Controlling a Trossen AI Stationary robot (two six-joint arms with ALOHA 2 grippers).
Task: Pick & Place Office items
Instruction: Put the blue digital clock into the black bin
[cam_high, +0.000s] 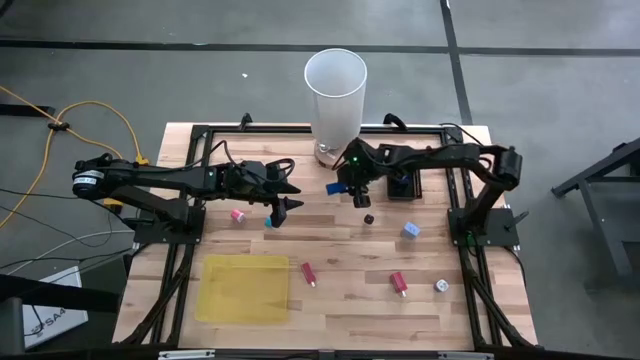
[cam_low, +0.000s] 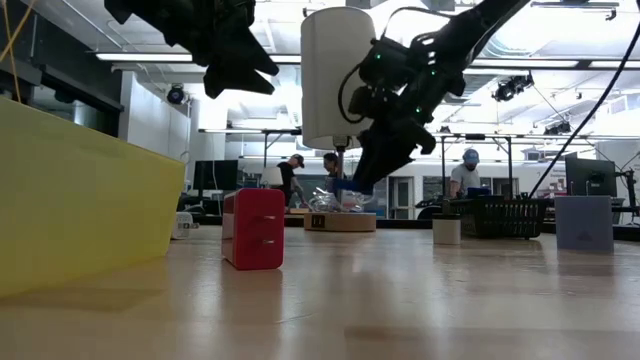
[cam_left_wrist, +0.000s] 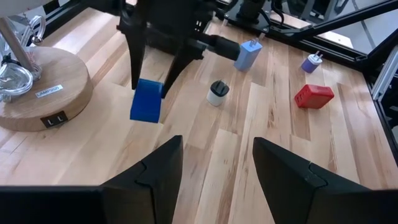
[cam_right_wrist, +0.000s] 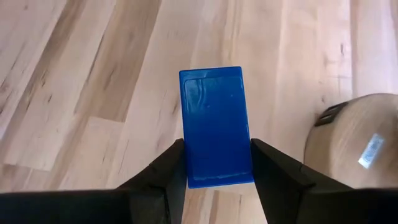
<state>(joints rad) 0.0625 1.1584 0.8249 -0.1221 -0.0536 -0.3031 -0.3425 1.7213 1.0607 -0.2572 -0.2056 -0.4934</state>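
My right gripper (cam_high: 345, 188) hangs over the table's far middle, just in front of the tall white cylinder (cam_high: 335, 90), and is shut on a blue block (cam_right_wrist: 217, 124). My left gripper (cam_left_wrist: 217, 168) waits open and empty to its left, above a teal piece (cam_high: 268, 222) and beside a pink one (cam_high: 237, 214). Other office items lie on the wood: a dark cylinder (cam_high: 369, 218), a light blue piece (cam_high: 410, 229), two red pieces (cam_high: 308, 273) (cam_high: 399, 283) and a whitish round one (cam_high: 441, 286). My right gripper pinches the blue block's two long sides (cam_right_wrist: 191, 163) between its two fingers, near the end closer to the wrist. The fingers slant down from the table's right and lie along the block. The block (cam_left_wrist: 146, 99) hangs below the fingers, clear of the table.
A yellow bin stands at the near left. A small black tray (cam_high: 400, 185) sits at the far right, beside the cylinder's round wooden base (cam_left_wrist: 43, 87). A black frame (cam_high: 200, 135) runs around the table's edges. People stand in the room beyond.
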